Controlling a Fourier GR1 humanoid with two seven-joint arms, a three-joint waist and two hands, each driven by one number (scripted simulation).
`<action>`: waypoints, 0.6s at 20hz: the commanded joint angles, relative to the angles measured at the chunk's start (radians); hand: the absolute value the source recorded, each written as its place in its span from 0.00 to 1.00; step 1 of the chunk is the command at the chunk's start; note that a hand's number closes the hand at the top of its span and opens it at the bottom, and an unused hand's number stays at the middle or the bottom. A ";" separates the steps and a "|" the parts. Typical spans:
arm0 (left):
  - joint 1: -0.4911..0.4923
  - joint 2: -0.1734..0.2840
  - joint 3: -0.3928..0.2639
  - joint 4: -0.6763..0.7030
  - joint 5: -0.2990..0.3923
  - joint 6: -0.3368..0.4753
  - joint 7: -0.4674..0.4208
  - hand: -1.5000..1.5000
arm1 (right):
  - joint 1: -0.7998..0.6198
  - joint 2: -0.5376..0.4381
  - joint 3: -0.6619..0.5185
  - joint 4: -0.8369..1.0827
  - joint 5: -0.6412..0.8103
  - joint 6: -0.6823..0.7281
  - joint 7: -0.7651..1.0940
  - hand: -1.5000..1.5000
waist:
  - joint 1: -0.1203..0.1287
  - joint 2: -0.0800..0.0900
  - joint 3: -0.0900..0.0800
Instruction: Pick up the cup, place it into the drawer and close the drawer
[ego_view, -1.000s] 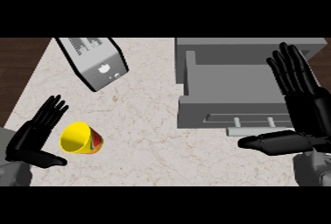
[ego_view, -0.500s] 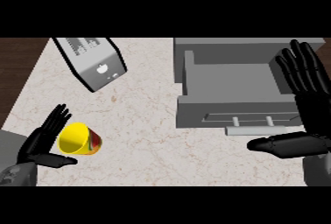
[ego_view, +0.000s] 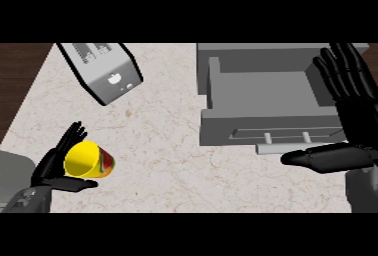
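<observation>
While left hand (ego_view: 53, 172), fingers straight, cradles cup (ego_view: 88, 160) at 8 o'clock: pick step. Next: curl, lift toward open drawer (ego_view: 258, 95) at 2 o'clock. Right hand (ego_view: 347, 115) open, idle.

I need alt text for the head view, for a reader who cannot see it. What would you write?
The left hand, fingers open, cups a yellow cup standing upright on a marble counter. At the right, a grey drawer stands open beside the open right hand; a silver toaster lies at the upper left.

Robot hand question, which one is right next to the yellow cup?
The left robot hand, open beside the cup; the right robot hand is over by the drawer.
</observation>
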 joint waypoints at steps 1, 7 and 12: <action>-0.012 0.004 0.000 0.067 -0.009 -0.102 -0.148 0.00 | 0.000 -0.003 -0.013 0.006 -0.021 0.016 -0.020 0.00 | -0.006 0.003 -0.001; -0.042 -0.048 -0.020 0.086 -0.034 -0.044 -0.186 0.00 | -0.005 0.023 0.022 0.026 0.023 -0.009 -0.024 0.00 | -0.004 0.004 -0.001; -0.037 -0.032 -0.030 0.093 -0.038 -0.103 -0.212 0.00 | 0.000 -0.012 -0.006 -0.030 -0.010 0.004 0.046 0.00 | -0.005 0.001 -0.001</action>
